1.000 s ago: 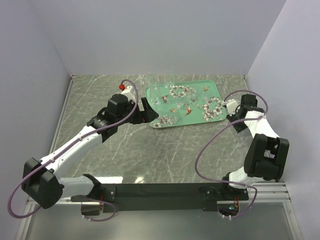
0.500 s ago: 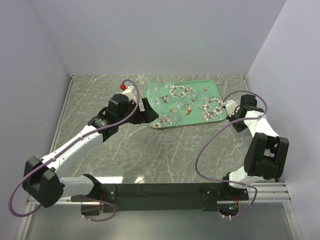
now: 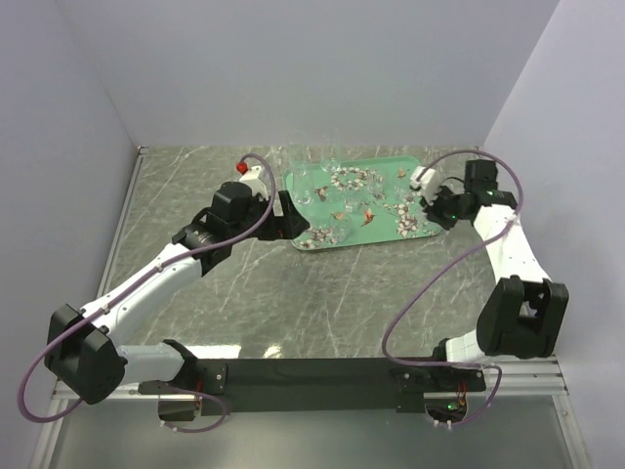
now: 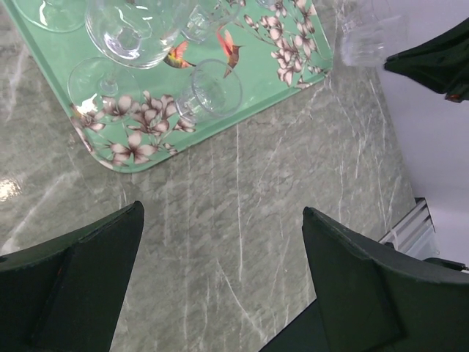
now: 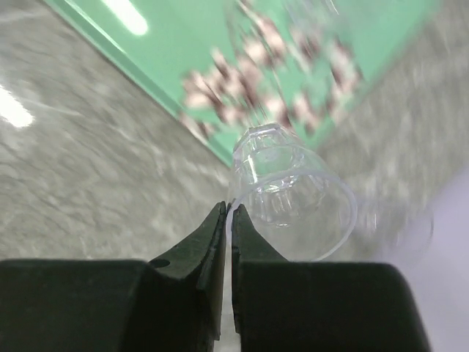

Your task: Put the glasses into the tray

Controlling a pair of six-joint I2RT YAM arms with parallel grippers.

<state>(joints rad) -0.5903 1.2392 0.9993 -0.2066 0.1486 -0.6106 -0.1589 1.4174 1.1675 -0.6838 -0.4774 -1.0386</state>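
At R end of the tray (image 3: 389,168), just off its short edge: right gripper (image 5: 229,213), fingers pressed together on the rim wall of one faceted glass (image 5: 293,202). The glass is tilted, mouth toward the wrist cam (that view is blurred). In the left wrist view the same faceted glass (image 4: 372,35) hangs beyond the tray corner, over the bench (image 3: 293,293). Can't tell whether it touches the bench.

L side: left gripper (image 4: 222,213) spread wide, nothing between its fingers. It is over bare bench, just beside the tray's near-L corner.

On the tray, L side and middle: the other glasses (image 4: 212,88). One small glass stands on the flower print, w/ a stemmed glass (image 4: 124,33) just beside it, foot showing. More are cut off at the frame top. In the overhead view they are nearly see-through, spread over the tray's L side and middle, from near edge to far edge.
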